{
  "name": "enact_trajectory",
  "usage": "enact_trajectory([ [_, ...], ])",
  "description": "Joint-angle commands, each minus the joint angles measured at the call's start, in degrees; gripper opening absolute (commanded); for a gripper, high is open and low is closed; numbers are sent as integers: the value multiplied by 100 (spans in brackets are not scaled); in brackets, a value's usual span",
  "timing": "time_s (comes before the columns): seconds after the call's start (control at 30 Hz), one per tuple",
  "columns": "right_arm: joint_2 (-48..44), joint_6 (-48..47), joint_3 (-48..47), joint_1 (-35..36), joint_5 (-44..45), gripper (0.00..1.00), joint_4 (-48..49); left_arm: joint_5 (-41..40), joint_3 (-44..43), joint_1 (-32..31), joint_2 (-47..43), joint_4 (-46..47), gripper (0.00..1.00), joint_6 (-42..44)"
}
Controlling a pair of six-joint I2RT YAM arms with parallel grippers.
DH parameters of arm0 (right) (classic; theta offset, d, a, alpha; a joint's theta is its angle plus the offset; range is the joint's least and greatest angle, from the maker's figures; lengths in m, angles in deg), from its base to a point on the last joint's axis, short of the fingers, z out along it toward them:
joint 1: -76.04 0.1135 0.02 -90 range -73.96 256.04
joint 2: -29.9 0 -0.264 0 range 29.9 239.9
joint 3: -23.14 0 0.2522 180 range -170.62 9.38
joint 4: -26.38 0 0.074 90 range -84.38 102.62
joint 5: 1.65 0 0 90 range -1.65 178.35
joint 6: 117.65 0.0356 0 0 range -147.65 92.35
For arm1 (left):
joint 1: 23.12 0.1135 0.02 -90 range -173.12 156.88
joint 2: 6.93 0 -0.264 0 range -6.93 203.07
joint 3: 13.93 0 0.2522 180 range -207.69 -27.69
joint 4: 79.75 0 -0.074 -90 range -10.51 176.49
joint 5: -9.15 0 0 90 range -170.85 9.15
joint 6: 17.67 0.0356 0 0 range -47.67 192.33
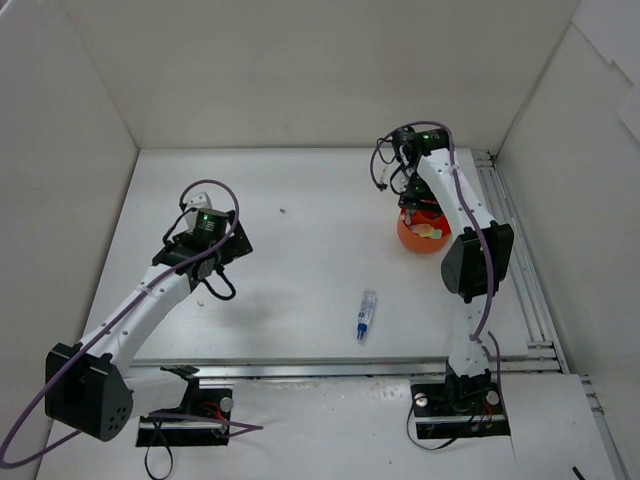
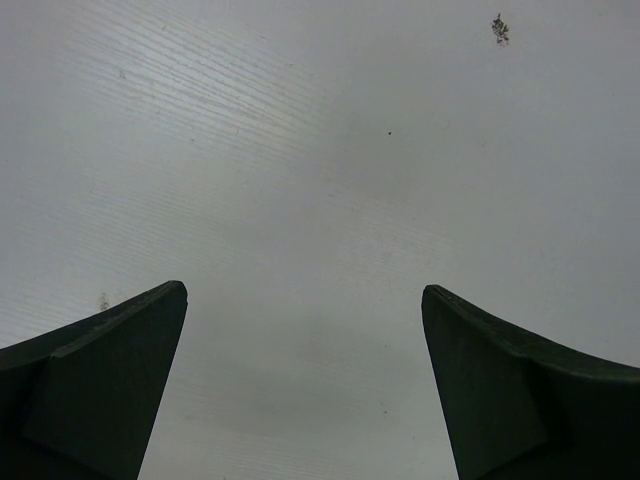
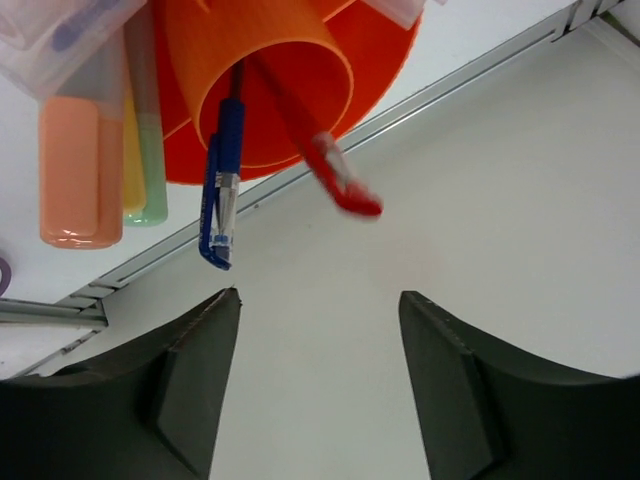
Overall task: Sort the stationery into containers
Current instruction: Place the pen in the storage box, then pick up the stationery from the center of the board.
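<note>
The orange cup (image 1: 424, 232) stands at the right of the table, and my right gripper (image 1: 410, 207) hovers directly over it. In the right wrist view the cup (image 3: 290, 60) holds a blue pen (image 3: 220, 190) and a blurred red pen (image 3: 335, 175) in its inner tube. Orange (image 3: 70, 170), yellow (image 3: 133, 170) and green (image 3: 150, 150) markers stand beside them. The right gripper (image 3: 318, 300) is open and empty, just short of the pen ends. A blue-capped clear pen (image 1: 366, 315) lies on the table. My left gripper (image 2: 304, 290) is wide open over bare table.
A metal rail (image 1: 510, 250) runs along the table's right side, close behind the cup, and another runs along the near edge (image 1: 350, 365). White walls enclose the table on three sides. A small dark speck (image 2: 500, 28) marks the surface ahead of the left gripper.
</note>
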Motion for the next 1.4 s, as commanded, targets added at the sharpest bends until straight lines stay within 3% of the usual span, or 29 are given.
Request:
enact_trajectory([
  [0.0,-558,19,-72,88,360,65,110,-35,-100,43,-333,216,100,36],
  [0.17,-1077,81,86,228,615,73,532,53,49,43,-702,224,100,10],
  [0.3,-1708,72,446,465,808,98,629,158,347,43,-1106,277,100,-17],
  [0.5,-2613,668,1491,1010,800,98,830,281,786,43,-1730,251,100,-113],
  [0.7,-3310,2259,3204,1932,-61,98,1795,536,1095,-18,-1872,207,100,-245],
  [1.0,-3196,4034,4910,3408,-150,98,2437,537,1192,-80,-1942,-48,100,-228],
  [1.1,-3327,5114,5227,3577,17,98,3165,510,1280,-133,-2073,-39,100,-237],
  [1.17,-3494,6552,5578,3682,604,98,3615,519,1332,-133,-2152,13,100,-263],
  [1.23,-3792,7642,6059,3709,449,98,4151,572,1403,-133,-2205,75,100,-237],
  [1.37,-3979,9104,6677,3990,965,98,4645,607,1438,-133,-2223,84,100,-245],
])
